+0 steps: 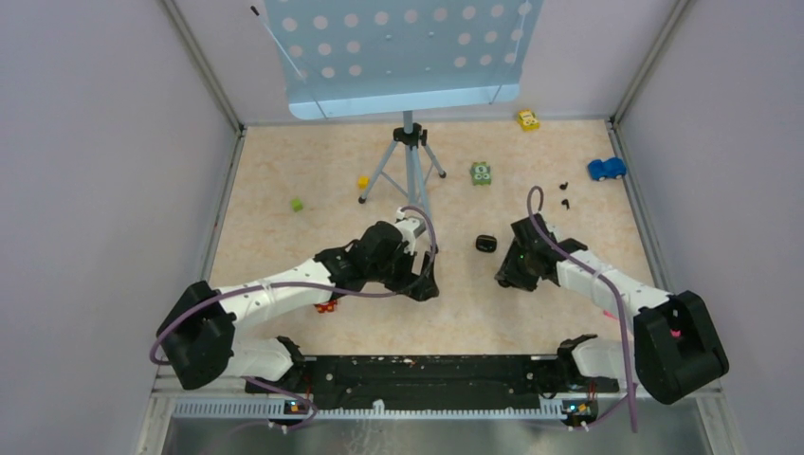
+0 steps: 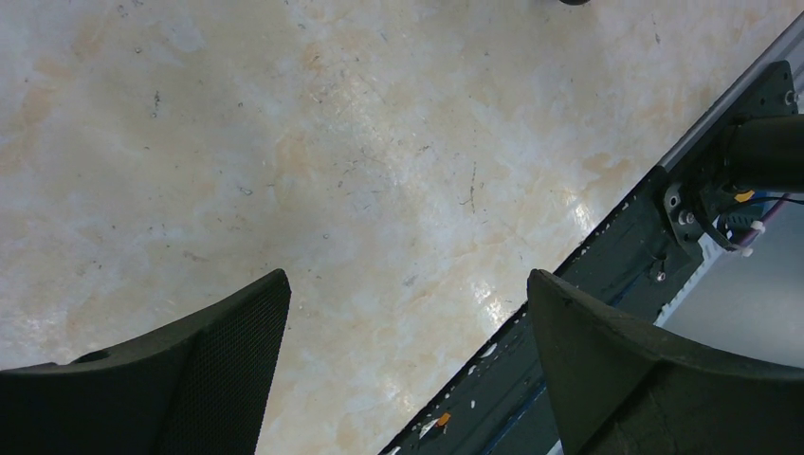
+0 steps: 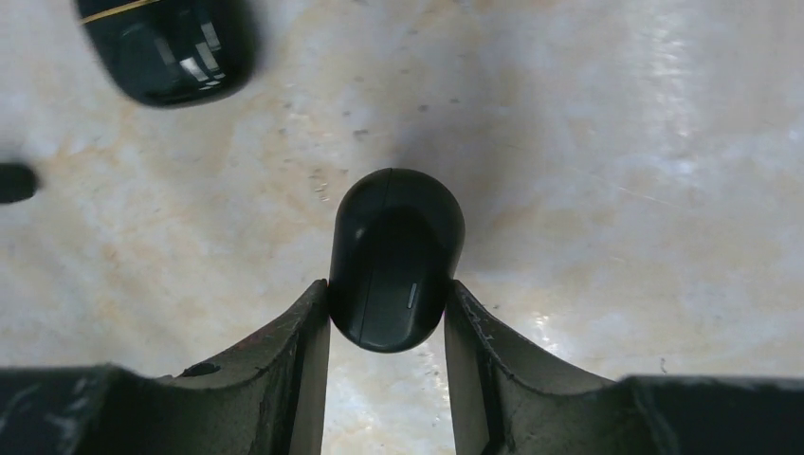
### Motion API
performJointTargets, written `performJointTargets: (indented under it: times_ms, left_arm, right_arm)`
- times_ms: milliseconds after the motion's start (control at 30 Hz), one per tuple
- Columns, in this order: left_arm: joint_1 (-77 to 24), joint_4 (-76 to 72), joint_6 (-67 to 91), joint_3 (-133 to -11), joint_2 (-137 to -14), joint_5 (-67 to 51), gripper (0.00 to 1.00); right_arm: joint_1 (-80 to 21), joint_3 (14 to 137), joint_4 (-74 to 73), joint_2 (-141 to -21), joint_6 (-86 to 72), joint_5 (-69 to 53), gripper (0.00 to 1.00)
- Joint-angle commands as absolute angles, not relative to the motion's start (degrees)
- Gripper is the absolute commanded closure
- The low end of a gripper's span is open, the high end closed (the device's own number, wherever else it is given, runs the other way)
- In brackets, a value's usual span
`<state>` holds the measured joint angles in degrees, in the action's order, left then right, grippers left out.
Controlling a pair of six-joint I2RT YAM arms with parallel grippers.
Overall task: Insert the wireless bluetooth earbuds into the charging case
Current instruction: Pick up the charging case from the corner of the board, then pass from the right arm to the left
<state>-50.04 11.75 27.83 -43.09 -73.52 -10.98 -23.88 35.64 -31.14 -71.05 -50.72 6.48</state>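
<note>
Left hand [image 2: 408,284]: fingers wide apart over bare tabletop [image 2: 332,142], nothing between them. Right hand [image 3: 387,284]: clamped on the case [image 3: 393,246], which looks shut, with a glossy black item [image 3: 166,47] beyond it to its left; the earbuds [image 1: 566,203] lie loose well beyond this hand, so the task is judged early, with the case to open and both buds to seat. Only the right wrist view shows the grip, and only the top view shows the earbuds.
</note>
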Motion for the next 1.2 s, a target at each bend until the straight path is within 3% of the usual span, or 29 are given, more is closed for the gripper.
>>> performJointTargets:
  times_ms: [0, 133, 400, 567, 933, 1167]
  left_arm:
    - [-50.3, 11.8, 31.1, -47.5, -76.0, -12.6, 0.01]
    - [-48.9, 11.4, 35.9, -49.9, -77.0, -14.2, 0.01]
    - [-38.1, 3.1, 51.4, -47.8, -75.9, -32.4, 0.01]
    - [-37.2, 0.6, 54.3, -47.6, -76.9, -33.3, 0.03]
    - [-37.0, -4.4, 56.2, -50.2, -83.7, -33.3, 0.28]
    - [-37.6, -8.1, 54.4, -47.7, -82.7, -32.7, 0.31]
  right_arm:
    - [-24.1, 36.5, -23.9, -68.0, -41.0, -2.7, 0.72]
    - [-28.8, 38.4, -19.9, -65.8, -37.2, -7.1, 0.72]
    - [-37.2, 40.1, -13.2, -64.0, -32.0, -9.7, 0.73]
    - [-38.5, 39.8, -11.6, -61.8, -30.9, -8.4, 0.72]
    - [-41.0, 40.6, -10.6, -63.3, -29.4, -12.6, 0.70]
    - [-41.2, 40.6, -9.2, -63.8, -30.4, -14.0, 0.71]
